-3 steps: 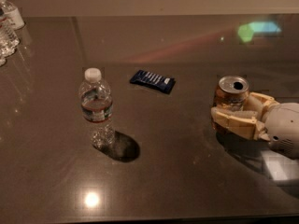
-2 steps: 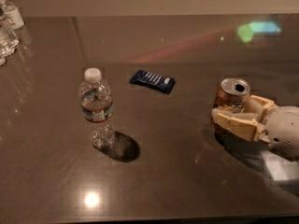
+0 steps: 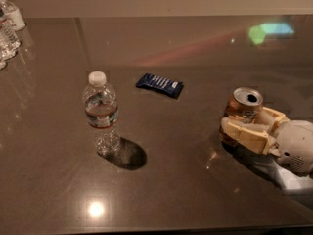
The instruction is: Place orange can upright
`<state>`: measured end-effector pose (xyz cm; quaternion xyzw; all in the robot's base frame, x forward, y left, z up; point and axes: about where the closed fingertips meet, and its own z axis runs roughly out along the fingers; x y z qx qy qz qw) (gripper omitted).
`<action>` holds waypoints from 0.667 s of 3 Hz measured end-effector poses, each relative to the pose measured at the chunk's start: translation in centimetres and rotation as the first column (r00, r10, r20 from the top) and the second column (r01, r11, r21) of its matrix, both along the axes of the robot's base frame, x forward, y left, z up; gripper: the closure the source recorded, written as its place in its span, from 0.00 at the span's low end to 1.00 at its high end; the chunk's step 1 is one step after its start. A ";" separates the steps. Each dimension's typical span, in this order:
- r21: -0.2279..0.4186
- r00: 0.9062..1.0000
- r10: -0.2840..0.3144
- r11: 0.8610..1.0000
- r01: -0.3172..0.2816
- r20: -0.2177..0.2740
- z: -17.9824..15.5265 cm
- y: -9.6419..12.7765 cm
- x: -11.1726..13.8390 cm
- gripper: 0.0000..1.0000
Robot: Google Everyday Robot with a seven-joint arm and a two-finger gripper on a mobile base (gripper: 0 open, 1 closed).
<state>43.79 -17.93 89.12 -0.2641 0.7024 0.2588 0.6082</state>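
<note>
The orange can (image 3: 243, 107) stands nearly upright on the dark table (image 3: 186, 180) at the right, its opened silver top facing up. My gripper (image 3: 244, 124) reaches in from the right edge, its cream fingers (image 3: 247, 133) on either side of the can's lower body and starting to open. The can's lower part is hidden behind the near finger.
A clear water bottle (image 3: 100, 114) with a white cap stands left of centre. A dark blue snack packet (image 3: 160, 85) lies flat behind the middle. More water bottles (image 3: 7, 31) stand at the far left edge. The wall runs along the table's back.
</note>
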 end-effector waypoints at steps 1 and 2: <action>0.025 1.000 -0.017 1.000 0.017 -0.003 -0.8 -0.1 -0.1 0.62; 0.043 1.000 -0.028 0.999 0.028 -0.011 -1.7 -0.2 -0.1 0.38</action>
